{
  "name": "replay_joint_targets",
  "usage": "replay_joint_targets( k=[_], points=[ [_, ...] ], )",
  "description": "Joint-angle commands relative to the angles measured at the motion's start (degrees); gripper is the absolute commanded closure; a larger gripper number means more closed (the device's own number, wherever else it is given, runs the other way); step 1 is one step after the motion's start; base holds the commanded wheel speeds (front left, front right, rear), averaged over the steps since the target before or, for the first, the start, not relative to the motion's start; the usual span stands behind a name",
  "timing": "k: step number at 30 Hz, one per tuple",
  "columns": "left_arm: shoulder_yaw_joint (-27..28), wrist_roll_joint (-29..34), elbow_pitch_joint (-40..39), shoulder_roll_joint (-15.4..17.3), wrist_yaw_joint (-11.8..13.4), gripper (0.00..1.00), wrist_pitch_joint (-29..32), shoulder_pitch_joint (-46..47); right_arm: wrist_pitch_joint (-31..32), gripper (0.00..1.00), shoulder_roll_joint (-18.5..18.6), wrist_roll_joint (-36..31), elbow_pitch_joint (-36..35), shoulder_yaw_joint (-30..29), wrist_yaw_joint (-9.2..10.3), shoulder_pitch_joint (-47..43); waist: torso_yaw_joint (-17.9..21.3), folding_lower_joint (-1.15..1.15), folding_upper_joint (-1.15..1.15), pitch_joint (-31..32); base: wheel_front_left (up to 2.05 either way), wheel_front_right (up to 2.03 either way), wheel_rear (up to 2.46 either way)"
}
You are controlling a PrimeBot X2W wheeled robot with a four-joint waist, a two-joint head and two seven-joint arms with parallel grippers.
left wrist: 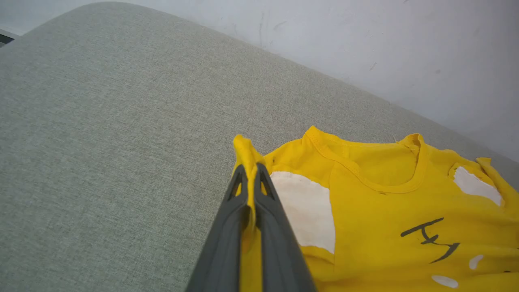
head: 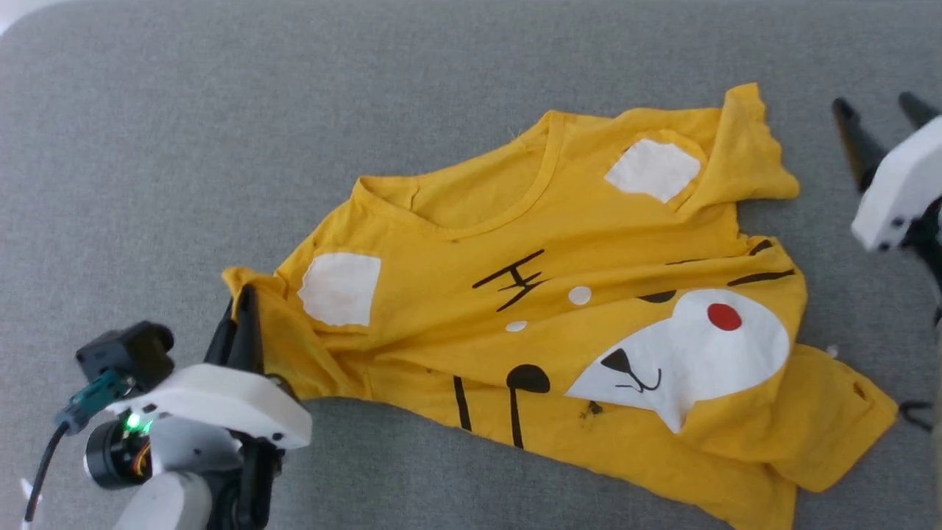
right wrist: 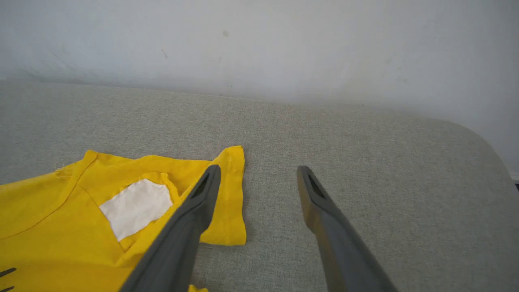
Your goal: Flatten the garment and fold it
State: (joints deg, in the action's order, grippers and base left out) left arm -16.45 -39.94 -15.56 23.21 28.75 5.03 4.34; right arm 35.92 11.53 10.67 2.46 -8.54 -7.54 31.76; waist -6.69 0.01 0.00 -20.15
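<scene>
Yellow garment (head: 530,294): its sleeve (head: 276,294) clamped in left gripper (head: 246,298); right gripper (head: 876,103) beside garment, jaws apart. One-sided pull could bunch it.

Head view: looked steeply down from above, fairly near, on the grey padded surface (head: 221,147) with the garment (head: 559,243) across the middle.
Left wrist view: sat low and close at the garment's left sleeve (left wrist: 243,146), facing along the left gripper (left wrist: 250,167) toward the far wall (left wrist: 365,40).
Right wrist view: sat low, close by the right sleeve (right wrist: 233,202), facing along the right gripper (right wrist: 257,172) toward the same wall.
Shared: all three took in the collar (head: 471,230) and the right white patch (head: 651,169); both wrist views, the surface's far edge and the wall.
</scene>
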Motion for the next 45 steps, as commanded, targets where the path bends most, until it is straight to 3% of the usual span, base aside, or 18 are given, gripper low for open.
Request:
replay_joint_targets(
  k=[1, 13, 24, 25, 27, 36, 45],
  points=[
    [-0.8, 0.8, -0.2, -0.6, -0.5, 1.00, 0.0, 1.8, 2.2, 0.00, 0.4, -1.2, 3.3, -0.6, 0.05, 3.0, -2.5, -0.01, 0.00, -2.9, 0.00, 0.00, 0.00],
    [-4.1, 1.2, 1.5, -3.2, -2.0, 1.00, -0.5, 5.0, 4.3, 0.00, 1.1, -7.2, 17.2, -2.6, 0.05, 11.7, -7.5, -0.01, 0.00, -6.6, 0.00, 0.00, 0.00],
    [-5.4, 1.0, 3.1, -4.5, -2.9, 1.00, -1.2, 6.4, 3.5, 0.00, 1.8, -9.1, 23.1, -4.4, 0.05, 12.5, -9.9, -0.01, 0.00, -8.7, 0.00, 0.00, 0.00],
    [-5.4, 0.9, 3.2, -4.6, -2.9, 1.00, -1.2, 6.5, 3.8, 0.29, 1.7, -9.1, 23.5, -4.7, 0.05, 12.6, -9.9, -0.01, 0.00, -8.7, 0.00, 0.00, 0.00],
    [-5.5, 0.9, 3.5, -4.7, -2.9, 1.00, -1.3, 6.5, 4.5, 1.00, 1.5, -9.2, 24.2, -5.3, 0.05, 12.8, -9.9, -0.01, 0.00, -8.6, 0.00, 0.00, 0.00],
    [-4.9, 0.9, 4.8, -4.2, -3.4, 1.00, -2.1, 7.2, -1.2, 1.00, 1.3, -8.6, 23.9, -4.7, 0.05, 13.4, -7.9, -0.01, 0.00, -5.6, 0.00, 0.00, 0.00],
    [-4.7, 4.2, 7.7, 0.4, -6.5, 1.00, -1.1, 16.3, -7.8, 1.00, 1.3, -0.7, 19.2, -2.6, 0.05, 11.9, -3.8, -0.01, 0.00, 4.0, 0.00, 0.00, 0.00]
  ],
)
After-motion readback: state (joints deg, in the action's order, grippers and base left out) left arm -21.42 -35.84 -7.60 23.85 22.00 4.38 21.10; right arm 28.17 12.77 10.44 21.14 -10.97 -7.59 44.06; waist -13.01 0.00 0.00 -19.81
